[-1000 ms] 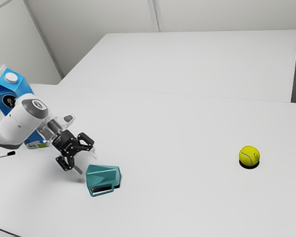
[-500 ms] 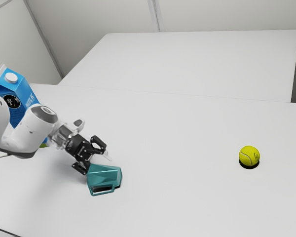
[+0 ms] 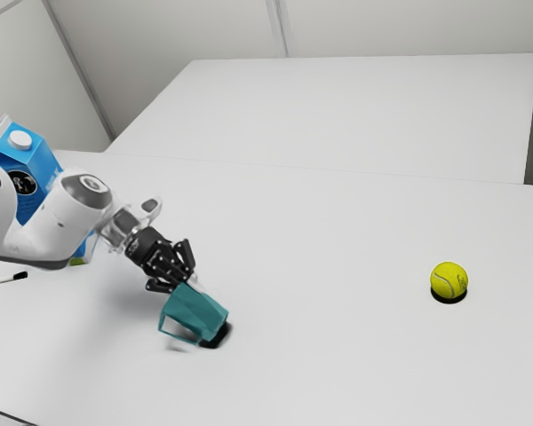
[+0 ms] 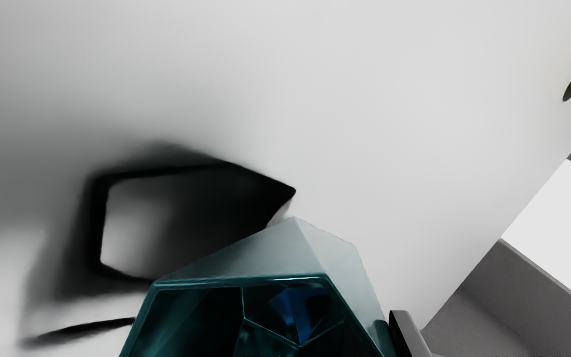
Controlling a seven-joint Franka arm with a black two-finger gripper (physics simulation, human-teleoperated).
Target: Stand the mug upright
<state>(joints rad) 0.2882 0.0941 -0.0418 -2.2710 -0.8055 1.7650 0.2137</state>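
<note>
My black two-finger gripper [image 3: 188, 282] is partly closed around the open end of a teal mug [image 3: 195, 311], holding it. One finger [image 4: 411, 332] stands right against the mug's outer wall in the wrist view; the other is hidden there, so I cannot tell exactly where it presses.

The mug is tilted, neither upright nor flat on its side. Its mouth is toward my hand and its base slants down and away, toward the exterior view's right. Whether its lowest edge touches the table [image 3: 338, 266] I cannot tell. The handle [image 3: 162, 324], a thin angular loop, is on the mug's side toward the exterior view's left.

The mug is smooth and glossy, with flat facets, an angular rim and a dark interior where a blue patch shows. Pale light washes over its outer faces. Beside it on the matte white table lies a dark, soft-edged shadow [image 4: 96, 223] with a many-sided bright gap.

Well apart from the mug, toward the exterior view's right, sits a fuzzy yellow-green tennis ball [image 3: 449, 280]. From the mug toward the exterior view's left are a blue milk carton [image 3: 37, 164] with a white cap, standing partly behind my white and grey arm [image 3: 62, 222], and a slim white marker [image 3: 0, 281] with a black end.
</note>
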